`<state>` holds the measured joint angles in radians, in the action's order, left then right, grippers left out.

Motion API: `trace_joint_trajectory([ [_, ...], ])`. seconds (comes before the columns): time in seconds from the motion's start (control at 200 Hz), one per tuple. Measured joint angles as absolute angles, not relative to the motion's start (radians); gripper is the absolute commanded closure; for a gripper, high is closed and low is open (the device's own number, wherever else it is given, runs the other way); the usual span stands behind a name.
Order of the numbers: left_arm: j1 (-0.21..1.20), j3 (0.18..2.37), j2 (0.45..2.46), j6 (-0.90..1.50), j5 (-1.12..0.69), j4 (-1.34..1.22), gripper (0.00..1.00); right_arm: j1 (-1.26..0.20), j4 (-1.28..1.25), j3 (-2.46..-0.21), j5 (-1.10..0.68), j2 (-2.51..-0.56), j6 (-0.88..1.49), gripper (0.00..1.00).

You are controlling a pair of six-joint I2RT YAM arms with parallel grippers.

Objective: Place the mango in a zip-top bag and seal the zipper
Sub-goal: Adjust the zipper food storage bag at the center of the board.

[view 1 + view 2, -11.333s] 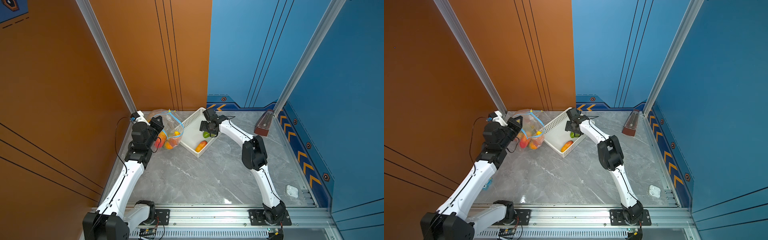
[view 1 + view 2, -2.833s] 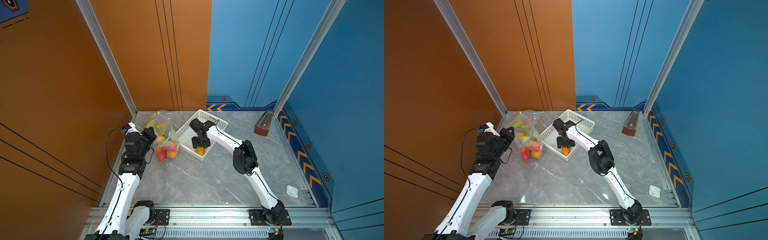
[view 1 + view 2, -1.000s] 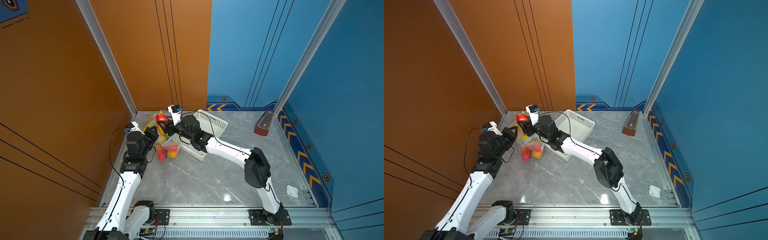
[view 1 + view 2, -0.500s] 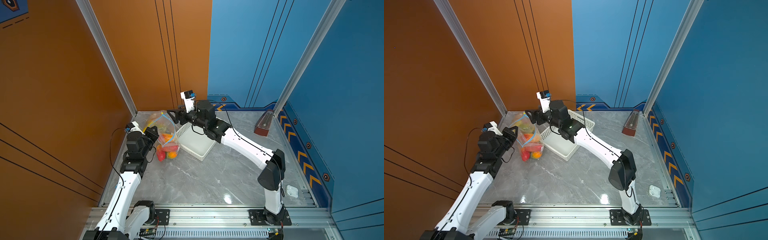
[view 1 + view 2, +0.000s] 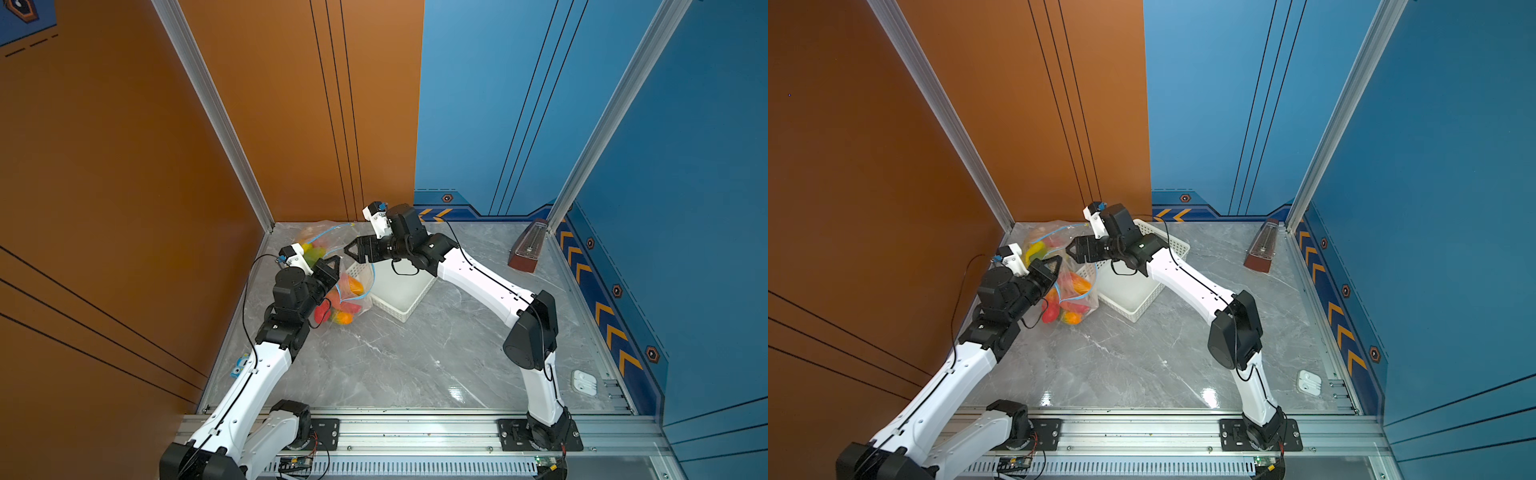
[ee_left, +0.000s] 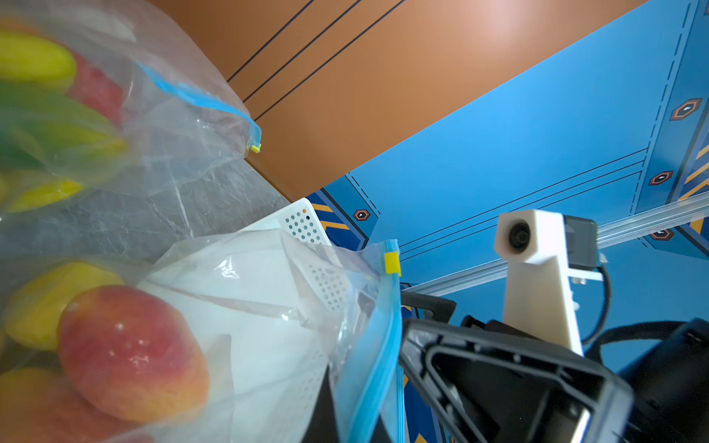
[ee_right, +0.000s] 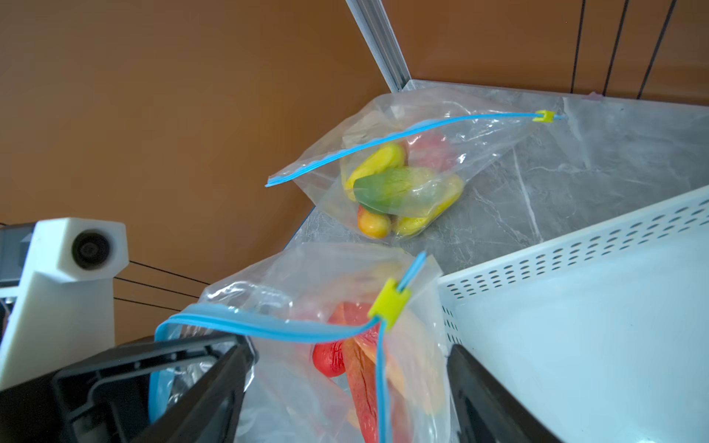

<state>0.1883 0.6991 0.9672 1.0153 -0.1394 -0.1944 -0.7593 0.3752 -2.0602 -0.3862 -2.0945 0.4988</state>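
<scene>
Basket first, since everything is placed from it: in both top views the white basket (image 5: 405, 316) (image 5: 1134, 316) sits on the grey marble tabletop (image 5: 395, 365). Leaning on the basket's side that faces the orange wall (image 5: 291, 124) is the zip-top bag (image 5: 361, 303) (image 5: 1086, 301), with red, orange and yellow fruit (image 5: 354, 286) inside. The left gripper (image 5: 333, 263) (image 5: 1054, 262) is clamped tight on the bag's upper edge, on the side away from the basket. The right gripper (image 5: 350, 252) (image 5: 1073, 251) hangs over the basket's corner nearest the bag, jaws spread wide, gripping nothing. A second bag (image 5: 322, 239) (image 5: 1044, 241) of fruit lies beyond the basket, toward the orange wall. A metronome (image 5: 527, 249) (image 5: 1262, 249) stands well apart on the basket's opposite side.

From the left wrist, a red-and-yellow mango (image 6: 130, 353) lies inside the zip-top bag (image 6: 249, 307), seen through the clear film, with more yellow fruit beside it. The basket's perforated wall (image 6: 303, 226) shows above and through the film. The blue zipper (image 6: 370, 364) climbs to a yellow slider (image 6: 392, 263), and the right gripper's black frame is just beside that strip.

From the right wrist, the right gripper's two fingers (image 7: 483, 402) stand far apart on either side of the bag's mouth, closed on nothing. The zipper (image 7: 268, 326) splits into two strips at the slider (image 7: 389, 303), so the mouth gapes. One strip runs into the left gripper's pinch. The bag's film touches the basket's wall (image 7: 556, 261). The second bag (image 7: 479, 153) lies past the basket's corner.
</scene>
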Motion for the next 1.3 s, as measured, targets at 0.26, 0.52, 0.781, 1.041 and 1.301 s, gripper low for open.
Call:
trace_joint_trajectory([
  [0.26, 0.238, 0.695, 1.012, 1.005, -0.167, -0.219, 0.35, -0.738, 0.364, -2.046, -0.421, -2.121, 0.587, 0.48],
  [0.52, 0.171, 0.695, 0.925, 0.982, -0.265, -0.224, 0.08, -0.701, 0.276, -1.910, -0.445, -2.086, 0.632, 0.69],
  [0.781, 0.096, 0.748, 0.927, 0.920, -0.323, -0.244, 0.11, -0.645, 0.260, -1.906, -0.450, -2.071, 0.627, 0.93],
  [1.041, -0.026, 0.936, 1.269, 0.876, -0.462, -0.244, 0.47, -0.642, 0.234, -2.191, -0.622, -2.199, 0.486, 1.00],
  [1.301, 0.089, 1.012, 1.434, 0.843, -0.575, -0.266, 0.58, -0.588, 0.234, -2.473, -0.731, -2.410, 0.503, 0.50],
])
